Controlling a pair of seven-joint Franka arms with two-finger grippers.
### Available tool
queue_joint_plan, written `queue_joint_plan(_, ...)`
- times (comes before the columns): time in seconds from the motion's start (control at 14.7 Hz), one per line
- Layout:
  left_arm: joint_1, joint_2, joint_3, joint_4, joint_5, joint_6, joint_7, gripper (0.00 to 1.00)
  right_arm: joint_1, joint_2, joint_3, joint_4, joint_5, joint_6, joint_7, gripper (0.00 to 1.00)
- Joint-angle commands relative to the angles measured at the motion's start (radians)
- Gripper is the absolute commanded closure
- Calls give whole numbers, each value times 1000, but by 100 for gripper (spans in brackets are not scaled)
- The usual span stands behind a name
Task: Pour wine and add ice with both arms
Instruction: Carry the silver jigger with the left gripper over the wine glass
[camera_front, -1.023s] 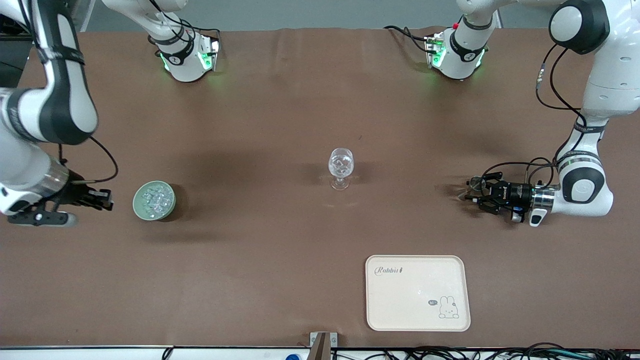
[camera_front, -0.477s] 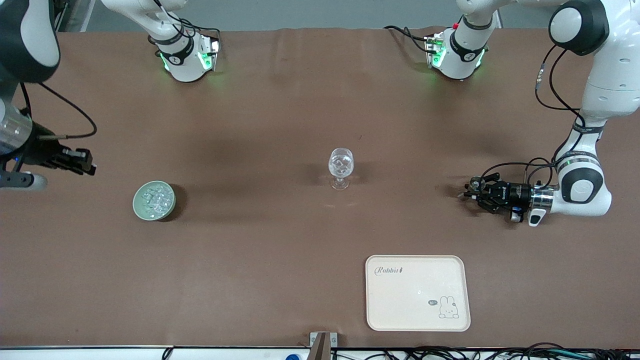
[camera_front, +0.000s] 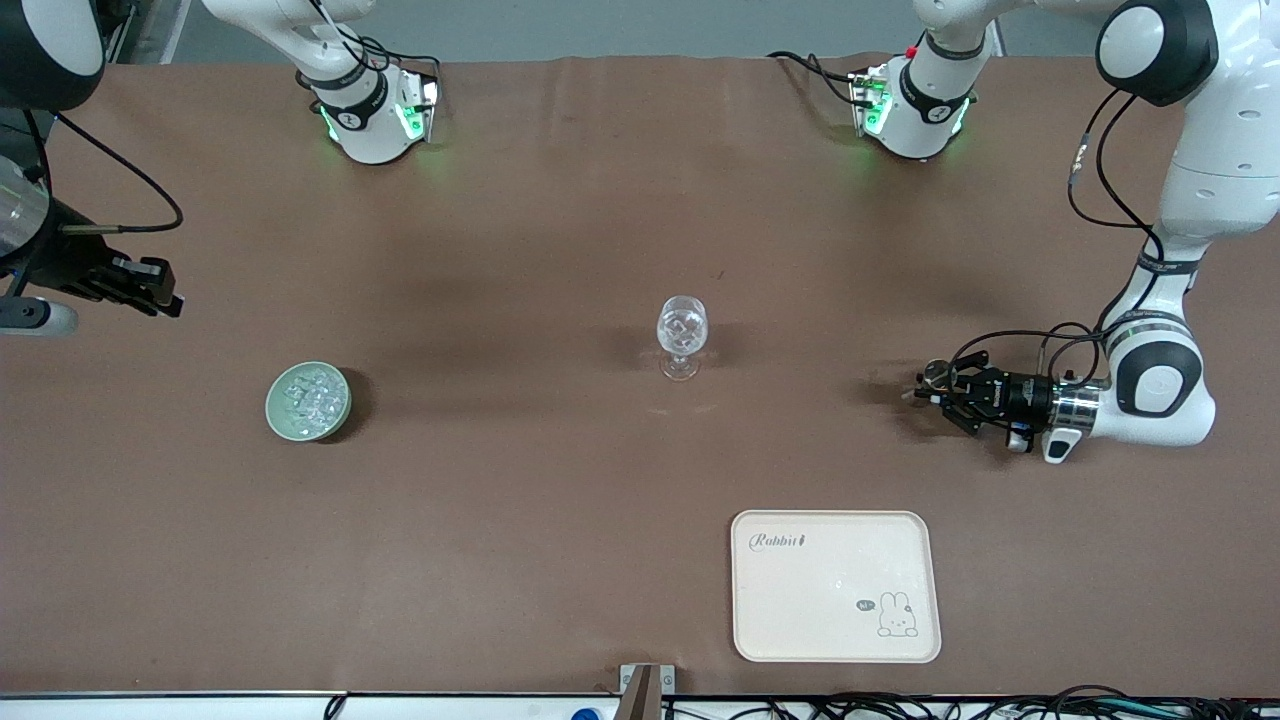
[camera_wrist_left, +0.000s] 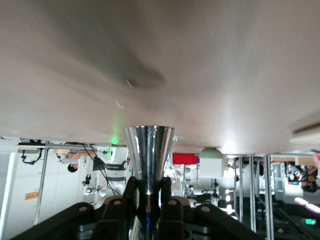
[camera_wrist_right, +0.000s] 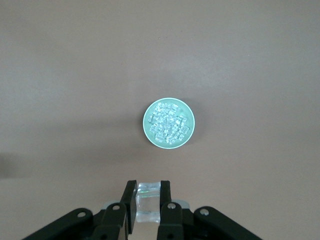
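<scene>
Tray (camera_front: 835, 585): cream, rabbit print, nearest the front camera, nothing on it. Left gripper (camera_front: 925, 388): low over the bare table toward the left arm's end, lying sideways, jaws clamped on the narrow stem of a small metal cup (camera_wrist_left: 149, 155), whose flared mouth points away from the wrist; contents cannot be told. Bowl (camera_front: 308, 400): pale green, toward the right arm's end, heaped with ice (camera_front: 310, 397), clear glittering chunks. Stemmed glass (camera_front: 681, 336): upright at mid-table, slightly farther from the front camera than the bowl, well apart from both grippers; something clear glints inside, though whether ice or liquid cannot be told. Right gripper (camera_front: 150, 290): raised over the table's edge at the right arm's end, jaws closed on one ice cube (camera_wrist_right: 148, 201), with the bowl showing below in the right wrist view. Step in hand, by judgement: carrying ice and the pouring cup toward the glass. Next move calls for bringing the cube over the glass mouth and parting the jaws, and tipping the cup without knocking the glass.
</scene>
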Motion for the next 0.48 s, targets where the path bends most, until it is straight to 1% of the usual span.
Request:
queue_joint_plan(0.0,-4,-55,-70,2,-17,-17,-79,99,-5,-21,6,-29,-11,14,9,94)
queue_joint_plan(0.07,-4,-69,-105,2,-20,-15,-97,99,-5,-21,6,-29,-10,14,9,93)
queue_joint_plan(0.2,-6,-93,-148,2,-44,-3,-139,99,-3,-19,6,-29,-10,16,9,93)
queue_joint_plan(0.41,-6,-113,-237,-8,-49,57,-182,99,-3,-19,6,-29,-8,20,9,93)
